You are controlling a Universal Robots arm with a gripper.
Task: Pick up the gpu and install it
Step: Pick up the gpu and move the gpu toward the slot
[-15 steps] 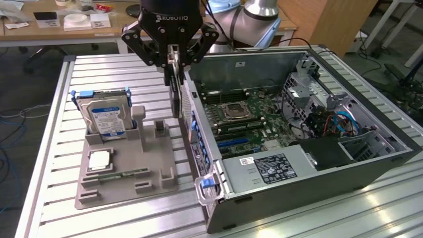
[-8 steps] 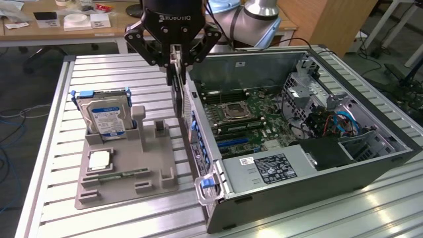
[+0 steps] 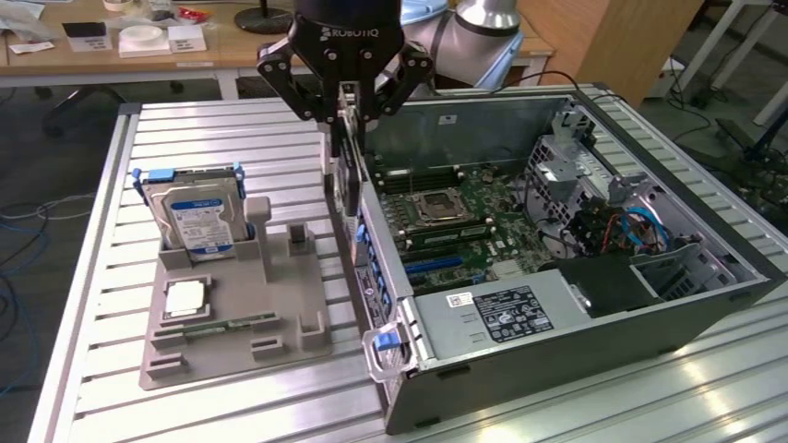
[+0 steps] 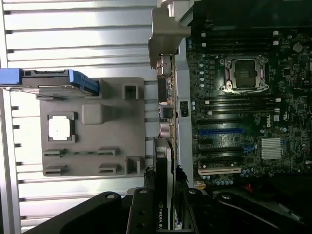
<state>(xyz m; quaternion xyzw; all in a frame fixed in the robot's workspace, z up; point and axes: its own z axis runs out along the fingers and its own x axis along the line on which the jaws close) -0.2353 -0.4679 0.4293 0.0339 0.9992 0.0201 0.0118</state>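
My gripper (image 3: 346,115) hangs over the gap between the grey holder tray (image 3: 290,314) and the open computer case (image 3: 591,323), shut on the gpu (image 3: 347,180). The gpu is a thin dark card held edge-on and level, its length running along the case's tray-side wall. In the wrist view the gpu (image 4: 163,165) runs out from between my fingers (image 4: 146,183), and its silver end bracket (image 4: 165,41) is at the far end. It lies along the case wall, just outside the motherboard (image 4: 243,112). A blue expansion slot (image 4: 219,130) is bare on the board.
A silver hard drive with a blue-white label (image 3: 197,217) stands upright in the tray. A processor chip (image 3: 185,295) and a slim memory stick (image 3: 216,325) lie flat in it. Inside the case are a silver-grey power supply (image 3: 511,314) and a drive cage with cables (image 3: 615,221).
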